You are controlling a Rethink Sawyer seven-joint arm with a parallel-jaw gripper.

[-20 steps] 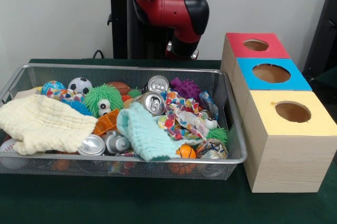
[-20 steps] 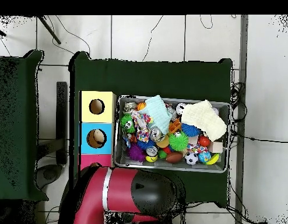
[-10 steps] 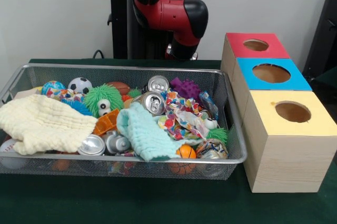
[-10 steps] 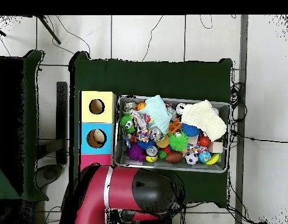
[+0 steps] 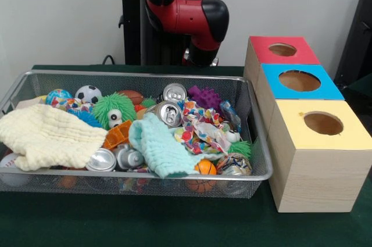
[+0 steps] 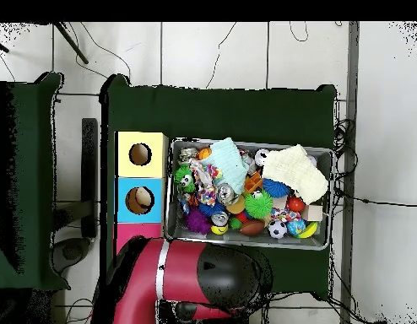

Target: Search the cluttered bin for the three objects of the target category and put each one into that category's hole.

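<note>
The bin [image 5: 145,74] is a silver wire mesh basket on the green table, full of mixed things. Among them are drink cans [image 5: 168,113], a soccer ball [image 5: 88,93], a small basketball [image 5: 204,167], a yellow cloth [image 5: 49,136], a mint cloth [image 5: 160,148] and a green fuzzy toy [image 5: 113,109]. The bin also shows in the overhead view [image 6: 271,143]. Three wooden boxes with holes stand beside it: red top [image 5: 261,46], blue top [image 5: 331,90], yellow top [image 5: 290,133]. The red and black arm [image 5: 192,17] is folded back at the pedestal. The gripper shows in neither view.
In the overhead view the arm [image 6: 195,278] lies over the table edge and covers most of the red-topped box. The yellow-topped box [image 6: 157,154] and blue-topped box [image 6: 121,201] show to the left of the bin. A dark object stands at the front view's right edge [image 5: 357,38].
The arm has shifted slightly at the pedestal. In the overhead view its bulk has moved a little to the right. The bin's contents have not moved.
</note>
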